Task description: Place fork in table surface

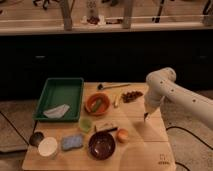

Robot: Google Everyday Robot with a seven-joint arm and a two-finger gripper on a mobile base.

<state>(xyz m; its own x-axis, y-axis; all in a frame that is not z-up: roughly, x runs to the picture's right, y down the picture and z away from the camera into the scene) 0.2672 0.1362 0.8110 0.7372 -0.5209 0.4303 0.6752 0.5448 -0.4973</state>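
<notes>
My gripper (146, 118) hangs at the end of the white arm (167, 90), pointing down well above the table surface (142, 142), on its right side. The tabletop is light tan wood with a small dark logo mark (163, 161) at the near right corner. I cannot make out the fork for certain. A small pale slender thing (116, 102) lies between the orange bowl (97, 104) and a dark cluster (131, 95), left of the gripper. Whether the gripper holds anything is hidden.
A green tray (75, 85) with a white cloth (56, 111) stands at the left. A long utensil with a dark round head (102, 86) lies at the back. A dark bowl (101, 144), orange fruit (122, 135), green cup (85, 123), blue sponge (73, 142) and white bowl (48, 147) sit in front.
</notes>
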